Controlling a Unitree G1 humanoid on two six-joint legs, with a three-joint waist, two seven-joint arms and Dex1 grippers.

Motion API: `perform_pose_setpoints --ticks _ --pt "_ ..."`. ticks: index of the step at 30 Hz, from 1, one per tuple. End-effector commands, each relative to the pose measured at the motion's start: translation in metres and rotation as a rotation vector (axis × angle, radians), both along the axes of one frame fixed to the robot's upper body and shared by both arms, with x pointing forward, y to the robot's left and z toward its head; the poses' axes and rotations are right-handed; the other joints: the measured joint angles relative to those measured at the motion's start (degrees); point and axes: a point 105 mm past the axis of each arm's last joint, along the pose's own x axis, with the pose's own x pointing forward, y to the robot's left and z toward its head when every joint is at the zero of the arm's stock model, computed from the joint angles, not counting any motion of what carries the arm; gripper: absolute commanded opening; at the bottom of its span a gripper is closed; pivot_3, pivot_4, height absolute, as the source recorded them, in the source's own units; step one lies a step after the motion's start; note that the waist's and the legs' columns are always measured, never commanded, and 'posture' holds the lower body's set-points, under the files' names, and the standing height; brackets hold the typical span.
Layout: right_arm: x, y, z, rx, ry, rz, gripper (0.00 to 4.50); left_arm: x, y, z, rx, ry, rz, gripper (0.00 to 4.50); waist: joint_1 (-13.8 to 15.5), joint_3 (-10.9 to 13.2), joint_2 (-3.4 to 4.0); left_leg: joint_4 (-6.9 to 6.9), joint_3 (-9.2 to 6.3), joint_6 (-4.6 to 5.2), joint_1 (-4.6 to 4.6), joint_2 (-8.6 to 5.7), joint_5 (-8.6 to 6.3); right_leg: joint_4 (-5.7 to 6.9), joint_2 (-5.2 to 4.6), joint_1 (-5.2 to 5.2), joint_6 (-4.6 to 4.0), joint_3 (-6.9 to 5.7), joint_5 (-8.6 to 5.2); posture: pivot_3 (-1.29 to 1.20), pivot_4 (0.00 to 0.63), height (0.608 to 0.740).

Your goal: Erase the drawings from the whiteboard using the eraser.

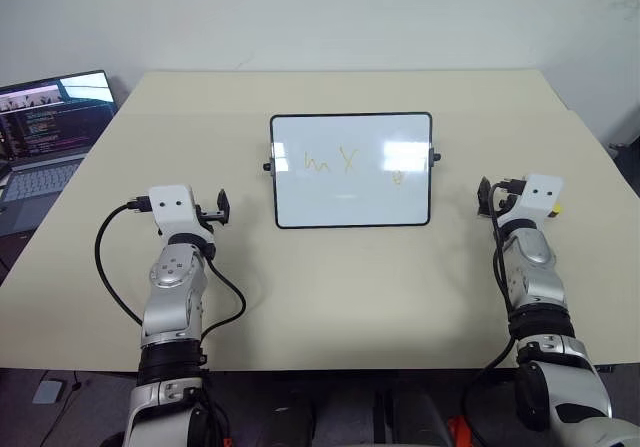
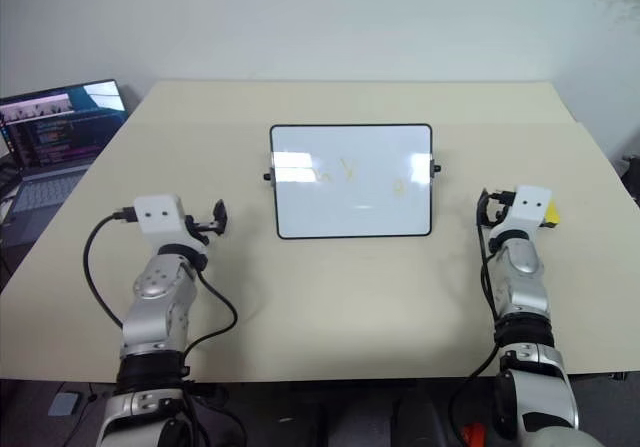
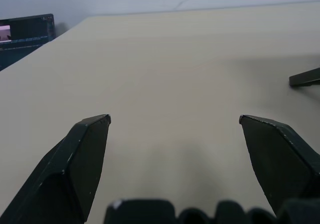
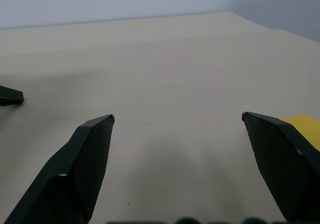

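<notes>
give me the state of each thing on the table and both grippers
whiteboard: standing upright, marked.
drawings: unerased, three orange scribbles.
laptop: lid open, screen lit.
yellow object: lying beside the right gripper, untouched.
left gripper: open, empty.
right gripper: open, empty.

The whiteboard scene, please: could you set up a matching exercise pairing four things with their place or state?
Things:
1. whiteboard
2. drawings
3. laptop
4. left gripper

Places or states:
A. at the table's far left edge, screen lit
B. faint orange lines on the board
C. open, holding nothing
D. upright at the table's middle, between both arms

Pairs: 1-D, 2-B, 3-A, 4-C
</notes>
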Motion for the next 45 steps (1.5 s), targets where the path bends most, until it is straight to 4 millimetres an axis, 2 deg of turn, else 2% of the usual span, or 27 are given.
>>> perform_pose_setpoints --ticks 1,5,24,30,34,40,43,45 --pt "0.000 -0.004 0.018 -0.007 -0.060 -0.011 4.48 0.002 -0.003 0.012 0.006 -0.041 -0.018 4.50 0.0 0.0 0.00 0.00 0.00 0.00 0.00 0.00 0.00 0.00 0.00 0.00 0.00 0.00 0.00 0.00 0.150 0.740" --pt "0.000 -0.004 0.020 -0.010 -0.061 -0.009 4.48 0.000 -0.001 0.011 -0.034 -0.047 -0.007 4.50 0.0 0.0 0.00 0.00 0.00 0.00 0.00 0.00 0.00 0.00 0.00 0.00 0.00 0.00 0.00 0.00 0.150 0.740" --pt "0.000 -0.008 0.027 -0.017 -0.052 -0.018 4.48 0.001 -0.001 0.008 -0.003 -0.020 -0.026 4.50 0.0 0.0 0.00 0.00 0.00 0.00 0.00 0.00 0.00 0.00 0.00 0.00 0.00 0.00 0.00 0.00 0.150 0.740" --pt "0.003 -0.008 0.041 -0.030 -0.055 -0.004 4.48 -0.001 0.001 0.008 0.012 -0.018 -0.023 4.50 0.0 0.0 0.00 0.00 0.00 0.00 0.00 0.00 0.00 0.00 0.00 0.00 0.00 0.00 0.00 0.00 0.150 0.740" --pt "0.006 -0.030 0.065 -0.043 -0.048 -0.056 4.48 0.001 0.000 0.023 0.040 -0.044 -0.105 4.50 0.0 0.0 0.03 0.00 0.02 0.01 -0.01 0.00 0.00 0.01 0.01 -0.03 0.00 0.01 0.00 0.00 0.150 0.740" --pt "0.013 -0.056 0.063 -0.007 0.101 -0.035 4.48 -0.003 -0.030 0.056 0.096 -0.049 -0.395 4.50 0.0 0.1 0.01 -0.02 0.00 0.03 -0.10 0.00 -0.02 -0.08 0.01 -0.03 0.00 -0.04 0.00 0.00 0.150 0.740" --pt "0.015 -0.070 0.063 -0.020 0.170 -0.029 4.48 -0.012 -0.061 0.079 0.095 -0.053 -0.605 4.50 0.0 0.1 0.00 -0.04 0.01 0.03 -0.13 0.01 -0.02 -0.09 0.01 -0.04 -0.01 -0.04 0.00 0.00 0.150 0.740" --pt "0.013 -0.081 0.060 -0.036 0.231 -0.038 4.48 -0.026 -0.097 0.091 0.105 -0.022 -0.811 4.50 0.0 0.2 0.01 -0.02 0.03 0.03 -0.19 0.00 -0.02 -0.10 0.00 -0.06 0.00 -0.04 0.00 0.00 0.150 0.740"
